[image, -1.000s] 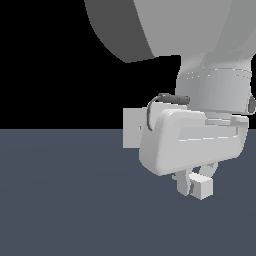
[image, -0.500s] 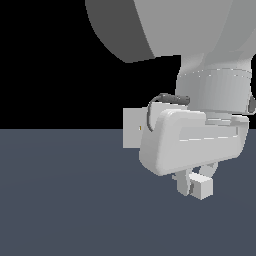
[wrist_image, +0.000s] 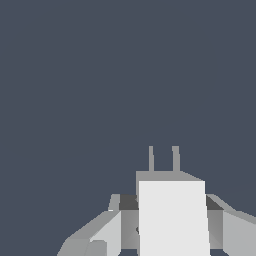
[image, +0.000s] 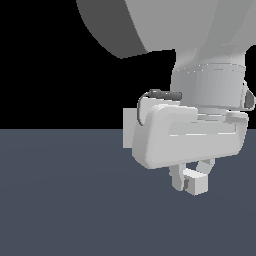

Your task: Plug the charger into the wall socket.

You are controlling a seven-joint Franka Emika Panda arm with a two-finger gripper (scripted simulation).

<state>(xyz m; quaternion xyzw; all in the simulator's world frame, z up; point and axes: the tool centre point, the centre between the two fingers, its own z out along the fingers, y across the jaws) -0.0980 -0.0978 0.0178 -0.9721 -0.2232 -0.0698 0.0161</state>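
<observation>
Closest to the wrist camera, the small plain light-grey rectangular charger block (wrist_image: 172,220) sits clamped between the two pale grey fingers (wrist_image: 107,232) of the large white-grey robot gripper (image: 190,181), which is closed on its sides. Two thin grey prongs (wrist_image: 163,159) stick out of its far end, side by side, over bare dark slate-blue table surface (wrist_image: 100,75). In the exterior view the block (image: 195,182) hangs just under the gripper body, above the table (image: 60,200). Farther back, a flat upright light-grey square wall socket plate (image: 129,129) shows only as a strip past the gripper's edge on the exterior view's left, near the table's far edge; its holes are hidden.
</observation>
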